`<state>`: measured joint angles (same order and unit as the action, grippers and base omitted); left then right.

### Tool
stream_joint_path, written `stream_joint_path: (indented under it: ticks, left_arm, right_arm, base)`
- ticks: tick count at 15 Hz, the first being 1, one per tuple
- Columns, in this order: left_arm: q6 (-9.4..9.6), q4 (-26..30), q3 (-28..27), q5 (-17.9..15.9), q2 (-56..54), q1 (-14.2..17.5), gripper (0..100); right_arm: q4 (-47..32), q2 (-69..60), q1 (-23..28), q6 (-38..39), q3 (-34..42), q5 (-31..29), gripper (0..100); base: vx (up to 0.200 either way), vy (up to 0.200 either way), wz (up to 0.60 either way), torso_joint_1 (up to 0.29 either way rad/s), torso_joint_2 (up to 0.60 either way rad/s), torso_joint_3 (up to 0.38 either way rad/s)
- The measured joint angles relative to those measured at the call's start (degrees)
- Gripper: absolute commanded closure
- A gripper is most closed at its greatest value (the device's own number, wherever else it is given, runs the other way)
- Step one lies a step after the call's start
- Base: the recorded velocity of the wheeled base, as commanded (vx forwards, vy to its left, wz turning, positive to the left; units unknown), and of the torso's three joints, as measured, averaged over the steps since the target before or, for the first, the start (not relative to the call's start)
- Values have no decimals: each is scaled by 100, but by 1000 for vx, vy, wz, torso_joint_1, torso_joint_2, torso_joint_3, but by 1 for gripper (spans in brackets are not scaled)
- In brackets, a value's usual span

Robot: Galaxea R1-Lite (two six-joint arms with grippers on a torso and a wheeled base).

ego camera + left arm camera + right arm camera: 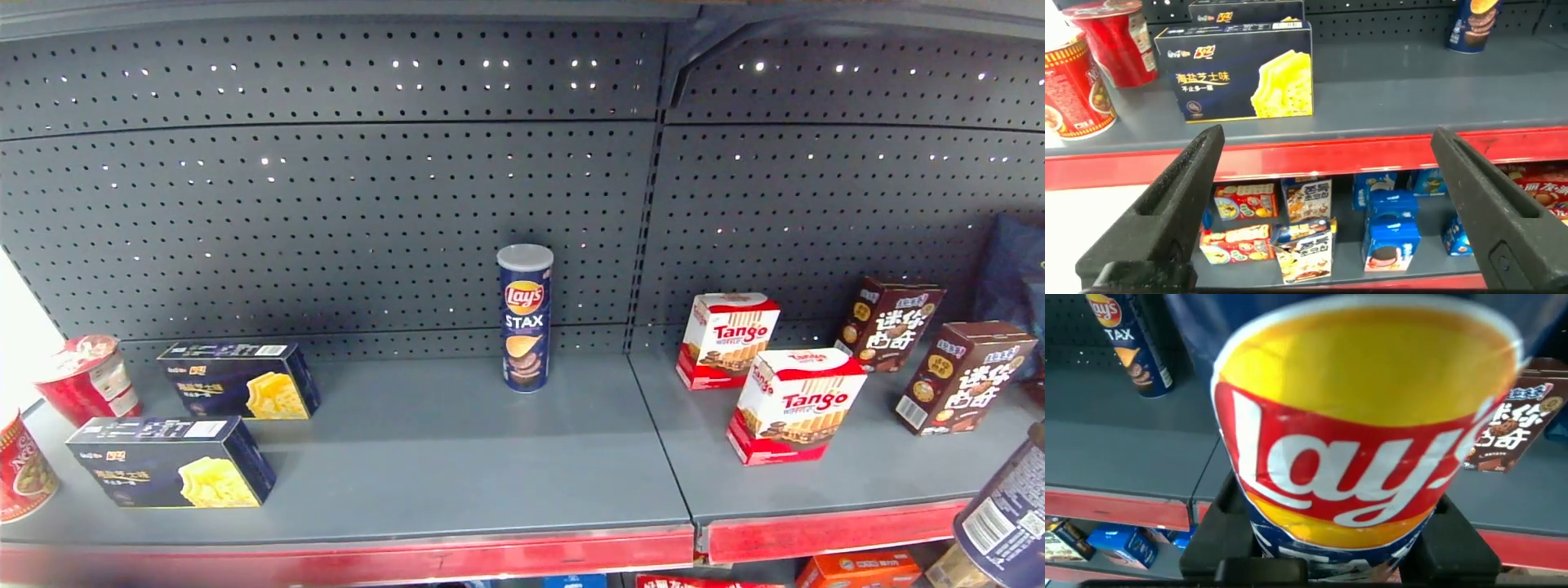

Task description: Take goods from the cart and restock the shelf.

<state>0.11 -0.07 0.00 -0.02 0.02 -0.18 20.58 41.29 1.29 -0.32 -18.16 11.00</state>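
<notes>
Currently mid-carry: right gripper [1335, 539] clenched on a chip can [1355, 441] off the near right edge of the shelf [424, 457], left gripper [1323, 196] spread empty; next move, likely, stand it upright beside the shelved can [525, 318].

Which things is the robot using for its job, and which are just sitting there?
For the job: held can, shelf, matching standing can.
Just sitting: blue boxes, red cups, white boxes, brown boxes.
</notes>
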Motion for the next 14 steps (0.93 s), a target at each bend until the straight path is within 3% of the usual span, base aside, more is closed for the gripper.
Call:
stream_joint_path:
  ticks: [2,4,6,7,9,12,14]
  left_arm:
    - [32,2,0,-27,0,0,0]
    - [167,5,0,-161,63,-34,0]
    - [550,5,0,-255,243,-144,0]
    - [653,-9,-24,-273,325,-185,0]
    - [646,-6,-333,-369,546,-223,0]
    - [530,-93,-1201,-834,1488,-411,0]
    - [446,-121,-1625,-955,2182,-995,0]
  right_arm:
    - [-332,-279,0,-15,-29,-11,100]
    - [-1147,-627,39,-37,-146,-52,100]
    - [-1927,-896,61,-200,-389,-260,100]
    - [-2036,-992,71,-241,-496,-356,100]
    - [-2048,-1101,71,-266,-568,-453,100]
    - [-2058,-1178,63,-340,-532,-464,100]
    - [-2058,-1174,63,-343,-532,-462,100]
  base:
    - [0,0,0,0,0,0]
    - [0,0,0,0,0,0]
    - [0,0,0,0,0,0]
    - [0,0,0,0,0,0]
    - [0,0,0,0,0,0]
    - [0,0,0,0,0,0]
    - [0,0,0,0,0,0]
